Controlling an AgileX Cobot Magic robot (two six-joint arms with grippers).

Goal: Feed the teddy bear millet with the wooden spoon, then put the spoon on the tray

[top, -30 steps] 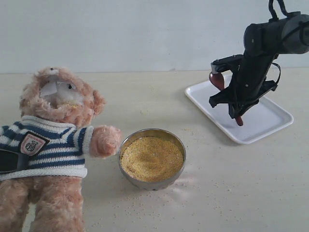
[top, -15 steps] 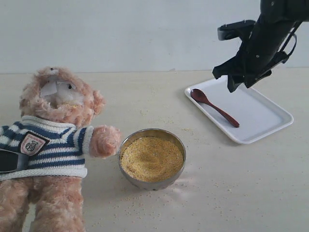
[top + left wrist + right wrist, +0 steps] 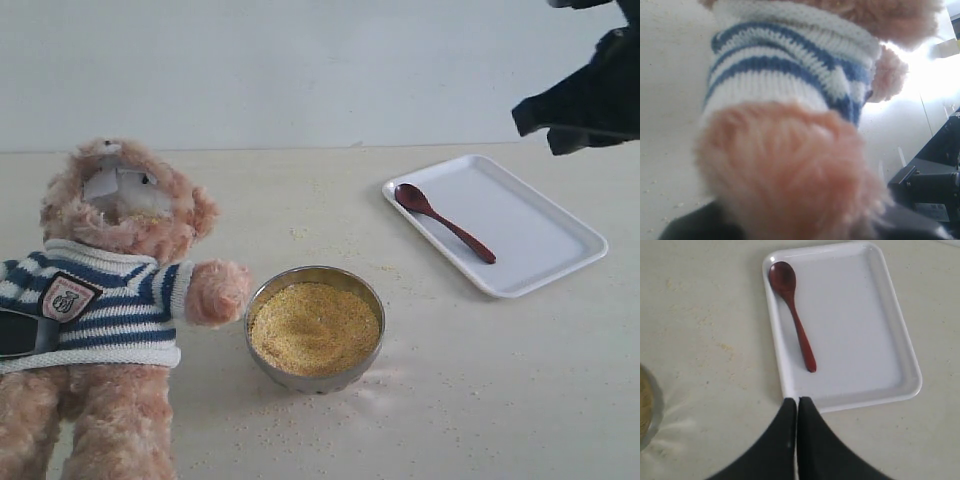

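Note:
The teddy bear (image 3: 110, 290) lies at the left in its striped sweater, its muzzle dusted with grains. My left gripper (image 3: 22, 333) holds the bear's arm at the frame edge. In the left wrist view the bear's fluffy paw (image 3: 790, 165) fills the space between the dark fingers (image 3: 685, 227). The wooden spoon (image 3: 445, 222) lies alone on the white tray (image 3: 560, 225), bowl end towards the bear. My right gripper (image 3: 540, 125) hangs high above the tray's far side; it is shut and empty, its tips (image 3: 798, 400) seen over the tray rim (image 3: 790, 390). Millet (image 3: 316, 328) fills the steel bowl (image 3: 262, 300).
Stray millet grains (image 3: 300, 410) are scattered on the table around the bowl and towards the tray. The bowl's edge (image 3: 647, 410) shows at the side of the right wrist view. A dark machine base (image 3: 935, 175) stands beyond the bear.
The right gripper let go of the spoon, which now lies on the tray. It then rose up and away to the right and its jaws closed. The bear and left arm stayed still.

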